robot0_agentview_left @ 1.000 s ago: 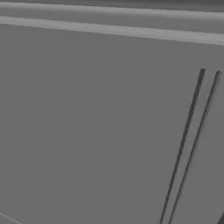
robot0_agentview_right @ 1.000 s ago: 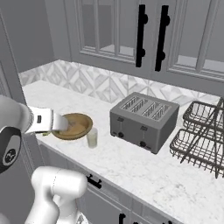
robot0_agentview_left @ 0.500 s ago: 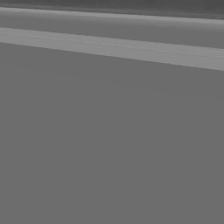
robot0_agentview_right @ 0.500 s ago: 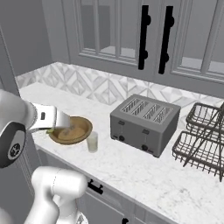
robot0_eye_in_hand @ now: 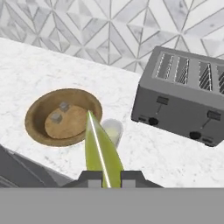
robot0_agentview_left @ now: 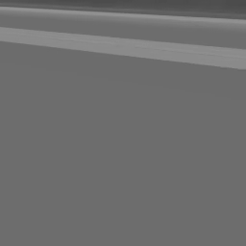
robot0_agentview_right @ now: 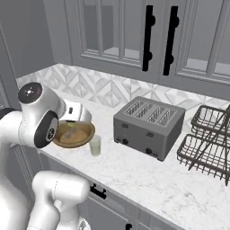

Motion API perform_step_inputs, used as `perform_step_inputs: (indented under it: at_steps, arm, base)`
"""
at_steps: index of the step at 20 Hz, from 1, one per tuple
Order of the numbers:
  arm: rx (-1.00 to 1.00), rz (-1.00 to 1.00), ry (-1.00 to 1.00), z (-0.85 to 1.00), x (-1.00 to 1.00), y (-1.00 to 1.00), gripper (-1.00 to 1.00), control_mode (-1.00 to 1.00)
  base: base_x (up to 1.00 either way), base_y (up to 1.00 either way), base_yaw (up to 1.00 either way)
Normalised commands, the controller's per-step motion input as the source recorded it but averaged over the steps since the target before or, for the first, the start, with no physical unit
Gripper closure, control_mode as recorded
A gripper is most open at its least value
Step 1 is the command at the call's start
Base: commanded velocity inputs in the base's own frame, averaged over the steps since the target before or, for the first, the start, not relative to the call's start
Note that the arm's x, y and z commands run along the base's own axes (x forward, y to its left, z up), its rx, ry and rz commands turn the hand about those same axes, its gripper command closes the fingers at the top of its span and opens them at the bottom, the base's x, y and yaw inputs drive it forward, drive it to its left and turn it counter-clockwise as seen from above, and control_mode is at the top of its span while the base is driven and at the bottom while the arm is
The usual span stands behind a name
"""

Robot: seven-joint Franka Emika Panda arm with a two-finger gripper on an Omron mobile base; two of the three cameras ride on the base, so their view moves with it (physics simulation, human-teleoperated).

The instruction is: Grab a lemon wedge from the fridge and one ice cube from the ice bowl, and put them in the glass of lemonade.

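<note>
Lemon wedge [robot0_eye_in_hand: 102,154] sits clamped between our closed fingers [robot0_eye_in_hand: 89,178] above the counter [robot0_eye_in_hand: 175,157] (carry step), just short of the glass of lemonade [robot0_eye_in_hand: 112,130]; next we centre over it and release.

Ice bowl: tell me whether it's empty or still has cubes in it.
Not empty. In the hand view two small grey cubes lie inside the ice bowl, near its middle. The bowl sits upright on the counter beside the glass of lemonade.

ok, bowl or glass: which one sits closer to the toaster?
The glass. It stands on the counter between the bowl and the toaster; the hand view shows the same, with the glass on the bowl's toaster side.
</note>
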Motion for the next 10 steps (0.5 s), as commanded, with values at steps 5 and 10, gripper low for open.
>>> perform_step_inputs:
  at_steps: [5,10]
  arm:
    - [0.14,-0.01,0.01,-0.49,0.25,0.0,1.0,-1.0]
    - [0.07,0.0,-0.01,-0.36,0.08,0.0,1.0,-1.0]
  base:
    - [0.0,0.0,0.0]
    - [0.0,0.0,0.0]
